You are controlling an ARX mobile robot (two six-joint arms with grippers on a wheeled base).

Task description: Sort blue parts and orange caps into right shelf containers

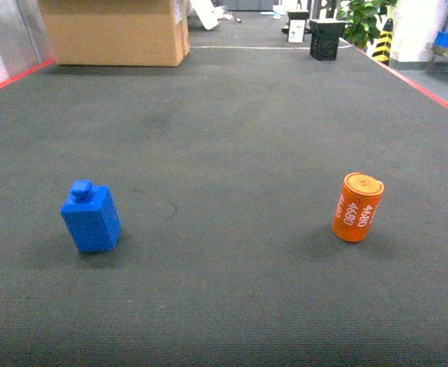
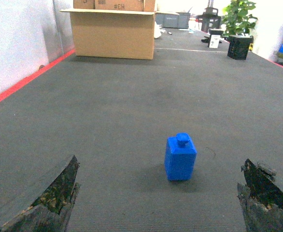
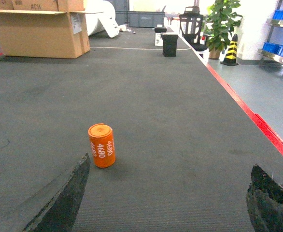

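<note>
A blue part (image 1: pixel 91 218) is standing upright on the dark floor at left, lying ahead of the left end effector (image 2: pixel 158 203), whose jaws are spreading wide. At right, an orange cylinder (image 1: pixel 357 206) is standing ahead of the wide-spread right end effector (image 3: pixel 168 200), nearer its left finger (image 3: pixel 64 198).

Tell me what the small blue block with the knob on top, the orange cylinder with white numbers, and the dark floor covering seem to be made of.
Blue block with knob: likely moulded plastic, uniform saturated colour, smooth faces with a soft sheen. Orange cylinder: probably plastic too, smooth and slightly glossy, with white "4680" printed on its side. Dark floor covering: looks like low-pile carpet or ribbed matting, matte grey with fine parallel lines; which one is unclear.
</note>
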